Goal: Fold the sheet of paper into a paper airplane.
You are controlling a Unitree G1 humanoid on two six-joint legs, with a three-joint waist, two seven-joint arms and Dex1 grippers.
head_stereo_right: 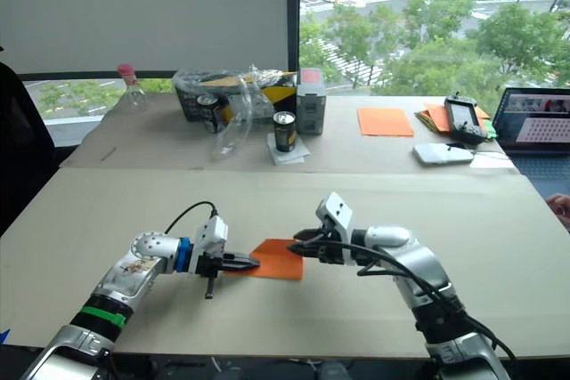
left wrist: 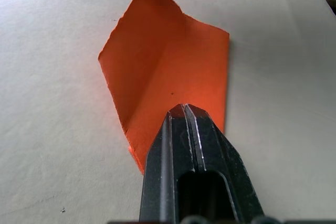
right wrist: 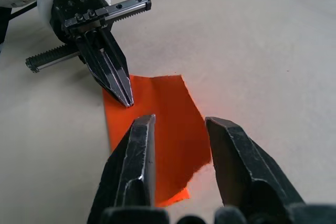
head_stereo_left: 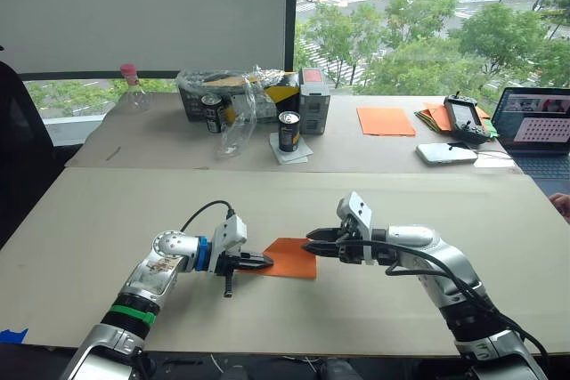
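The sheet of paper (head_stereo_left: 289, 258) is bright orange and lies on the beige table (head_stereo_left: 134, 220) between my two grippers, with a lengthwise crease and a ragged far corner (left wrist: 168, 66). My left gripper (head_stereo_left: 267, 261) is shut, its tips resting on the sheet's left edge (right wrist: 127, 100). The paper lies under the fingers, not between them. My right gripper (head_stereo_left: 310, 246) is open and hovers just over the sheet's right edge, orange paper showing between its fingers (right wrist: 178, 121).
On the far table stand two cans (head_stereo_left: 289, 131), a crumpled plastic bag (head_stereo_left: 236, 104), a bottle (head_stereo_left: 134, 88), a flat orange sheet (head_stereo_left: 386, 121), a stack of orange sheets (head_stereo_left: 434, 116), a controller (head_stereo_left: 465, 118) and a laptop (head_stereo_left: 539, 122). A person's hand (head_stereo_left: 561, 205) shows at the right edge.
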